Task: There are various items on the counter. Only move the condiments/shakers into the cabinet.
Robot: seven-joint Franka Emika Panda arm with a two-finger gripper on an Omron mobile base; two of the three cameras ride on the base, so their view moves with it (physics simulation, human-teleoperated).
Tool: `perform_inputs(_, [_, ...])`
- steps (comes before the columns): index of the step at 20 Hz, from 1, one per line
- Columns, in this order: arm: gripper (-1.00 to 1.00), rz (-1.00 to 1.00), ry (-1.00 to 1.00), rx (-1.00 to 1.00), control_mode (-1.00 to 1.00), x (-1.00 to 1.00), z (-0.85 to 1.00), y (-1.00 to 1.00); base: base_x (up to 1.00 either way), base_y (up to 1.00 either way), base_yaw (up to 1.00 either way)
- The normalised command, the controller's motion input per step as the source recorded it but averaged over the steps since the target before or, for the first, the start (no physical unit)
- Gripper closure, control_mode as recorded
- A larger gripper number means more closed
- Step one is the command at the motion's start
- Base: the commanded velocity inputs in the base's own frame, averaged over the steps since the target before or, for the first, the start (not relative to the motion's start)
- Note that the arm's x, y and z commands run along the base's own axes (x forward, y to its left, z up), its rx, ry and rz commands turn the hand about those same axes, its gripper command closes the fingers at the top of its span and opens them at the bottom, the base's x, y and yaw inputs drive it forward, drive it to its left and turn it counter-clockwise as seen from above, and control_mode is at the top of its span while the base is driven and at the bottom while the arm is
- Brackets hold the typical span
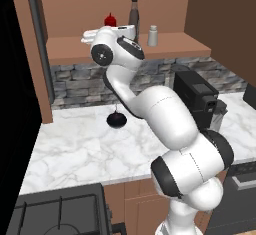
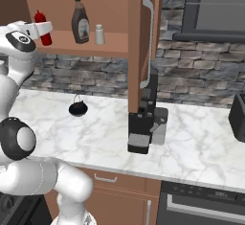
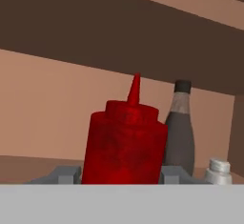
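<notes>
My gripper [image 3: 120, 174] is up at the cabinet shelf [image 1: 175, 44], shut on the slim red squeeze bottle [image 3: 124, 142], with a grey fingertip [image 3: 66, 173] against each side of it. The base views show the red bottle [image 1: 110, 19] [image 2: 40, 18] upright at the left end of the shelf, inside the white hand [image 2: 45, 29]. To its right on the shelf stand the dark brown bottle [image 1: 134, 14] [image 2: 80, 23] [image 3: 180, 137] and the pale shaker [image 1: 152, 35] [image 2: 99, 34] [image 3: 218, 170]. The round black object [image 1: 116, 120] [image 2: 77, 108] lies on the marble counter [image 1: 75, 149] below.
A black coffee machine [image 1: 197, 99] [image 2: 146, 128] stands on the counter to the right. The open cabinet door [image 2: 143, 37] hangs edge-on above it. A black stove top [image 1: 55, 214] is at the left front. Another dark appliance [image 2: 238, 116] sits at the far right.
</notes>
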Motion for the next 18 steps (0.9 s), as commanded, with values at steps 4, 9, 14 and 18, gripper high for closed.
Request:
perform_inputs(4, [1.00,0.00,0.04,0.01,-1.00,0.52,-0.03,0.01,0.00,0.00,0.00])
perform_inputs(9, [1.00,0.00,0.01,0.00,-1.00,0.43,-0.08,0.01,0.00,0.00,0.00])
perform_inputs(14, [1.00,0.00,0.03,0.00,-1.00,0.28,-0.31,0.00,0.00,0.00,0.00])
perform_inputs(18, [1.00,0.00,0.02,0.00,-1.00,0.26,-0.31,0.00,0.00,0.00,0.00])
